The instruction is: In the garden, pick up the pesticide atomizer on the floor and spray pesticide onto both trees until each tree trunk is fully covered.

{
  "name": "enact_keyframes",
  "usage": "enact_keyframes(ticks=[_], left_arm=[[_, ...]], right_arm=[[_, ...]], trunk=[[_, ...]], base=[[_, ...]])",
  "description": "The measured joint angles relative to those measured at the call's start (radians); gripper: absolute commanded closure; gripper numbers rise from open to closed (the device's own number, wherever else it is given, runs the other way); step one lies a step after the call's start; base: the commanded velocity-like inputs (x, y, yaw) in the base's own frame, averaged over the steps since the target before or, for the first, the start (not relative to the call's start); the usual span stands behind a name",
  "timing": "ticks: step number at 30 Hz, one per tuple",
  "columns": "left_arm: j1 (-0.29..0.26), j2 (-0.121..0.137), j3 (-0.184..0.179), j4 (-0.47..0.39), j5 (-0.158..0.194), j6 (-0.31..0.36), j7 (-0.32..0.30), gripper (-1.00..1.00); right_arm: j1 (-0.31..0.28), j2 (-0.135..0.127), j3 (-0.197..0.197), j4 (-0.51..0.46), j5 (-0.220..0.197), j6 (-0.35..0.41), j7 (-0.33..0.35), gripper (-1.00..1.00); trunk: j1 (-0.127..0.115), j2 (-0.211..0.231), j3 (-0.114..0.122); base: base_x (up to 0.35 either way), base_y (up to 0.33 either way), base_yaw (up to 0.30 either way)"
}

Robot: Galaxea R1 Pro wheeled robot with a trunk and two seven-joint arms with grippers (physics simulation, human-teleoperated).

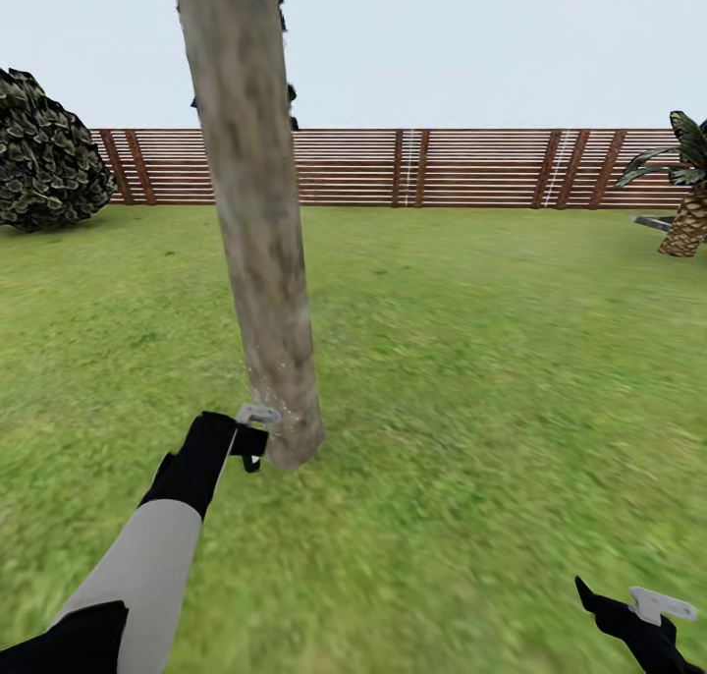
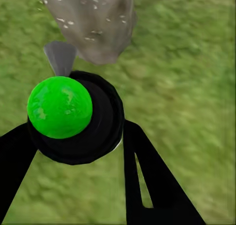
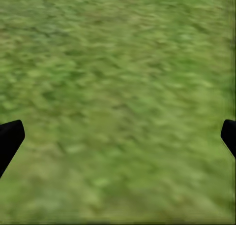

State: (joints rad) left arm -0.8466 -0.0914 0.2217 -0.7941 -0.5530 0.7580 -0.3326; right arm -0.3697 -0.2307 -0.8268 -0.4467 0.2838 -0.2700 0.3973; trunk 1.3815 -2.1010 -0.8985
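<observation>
The small black bottle-like pesticide atomizer (image 2: pixel 86 124), seen end-on in the left wrist view as a round black body capped by a glossy bright green ball, sits clamped between the two black fingers of the left gripper (image 2: pixel 78 136) — one finger pressing each side of it. In the head view the left gripper (image 1: pixel 253 436) holds it low, just beside the base of the thick, mottled grey-brown tree trunk (image 1: pixel 260 212), with the atomizer's front end towards the bark. A fine scatter of whitish pesticide specks (image 1: pixel 273 384) clings to the lower part of the trunk, and the same pale flecks (image 2: pixel 73 16) dot the bark in the left wrist view.

The trunk rises from blurred green grass (image 1: pixel 471 360) and leans slightly, running out of the top of the head view. The right gripper (image 1: pixel 638 610) hangs low at the robot's right, well apart from the tree; its dark fingertips (image 3: pixel 10 136) stand wide apart over bare lawn, holding nothing.

Beyond, a brown horizontal-slat wooden fence (image 1: pixel 442 168) closes the lawn, with a rounded dark green bush (image 1: pixel 44 153) at the left and a small palm-like plant (image 1: pixel 687 202) at the right.
</observation>
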Motion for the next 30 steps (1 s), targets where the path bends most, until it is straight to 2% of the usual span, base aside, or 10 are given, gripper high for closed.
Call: enact_keyframes(ticks=[2,4,9,12,15,16,19,24,27,30], left_arm=[[0.0,0.001,0.002,-0.009,0.044,0.001,0.001,1.0],[0.0,0.0,0.001,-0.013,0.058,0.001,0.001,1.0],[-0.011,-0.009,-0.007,-0.015,0.06,0.029,0.001,1.0],[-0.022,-0.014,-0.009,-0.016,0.059,0.105,0.004,1.0],[-0.065,-0.014,-0.009,-0.017,0.057,0.16,0.007,1.0],[-0.093,-0.016,-0.01,-0.018,0.057,0.201,0.007,1.0],[-0.11,-0.018,-0.011,-0.017,0.055,0.229,0.008,1.0],[-0.113,0.013,-0.012,-0.03,0.044,0.232,0.007,1.0],[-0.112,0.071,-0.012,-0.051,0.043,0.235,0.003,1.0],[-0.11,0.079,-0.013,-0.054,0.056,0.236,0.001,1.0]], right_arm=[[0.0,0.0,0.0,0.0,0.0,0.0,0.0,-1.0],[0.0,0.0,0.0,0.0,0.0,0.0,0.0,-1.0],[0.0,0.0,0.0,0.0,0.0,0.0,0.0,-1.0],[0.0,0.0,0.0,0.0,0.0,0.0,0.0,-1.0],[0.0,0.0,0.0,0.0,0.0,0.0,0.0,-1.0],[0.0,0.0,0.0,0.0,0.0,0.0,0.0,-1.0],[0.0,0.0,0.0,-0.001,0.0,0.0,0.0,-1.0],[0.0,-0.001,0.0,-0.001,0.0,0.0,0.0,-1.0],[0.0,0.0,0.0,-0.001,0.0,0.0,0.0,-1.0],[0.0,-0.001,0.0,-0.001,0.0,0.0,0.0,-1.0]], trunk=[[0.0,0.0,0.0],[0.0,0.0,0.0],[0.0,0.0,0.0],[0.0,0.0,0.0],[0.0,0.0,0.0],[0.0,0.0,0.0],[0.0,0.0,0.0],[0.0,0.0,0.0],[0.0,0.0,0.0],[0.0,0.0,0.0]], base=[[-0.244,-0.198,0.0],[-0.109,-0.193,0.0],[-0.014,-0.043,0.0],[-0.001,-0.002,0.0],[0.0,0.0,0.0],[0.0,0.0,0.0],[0.0,0.0,0.0],[0.0,0.0,0.0],[0.0,0.0,0.0],[0.0,0.0,0.0]])
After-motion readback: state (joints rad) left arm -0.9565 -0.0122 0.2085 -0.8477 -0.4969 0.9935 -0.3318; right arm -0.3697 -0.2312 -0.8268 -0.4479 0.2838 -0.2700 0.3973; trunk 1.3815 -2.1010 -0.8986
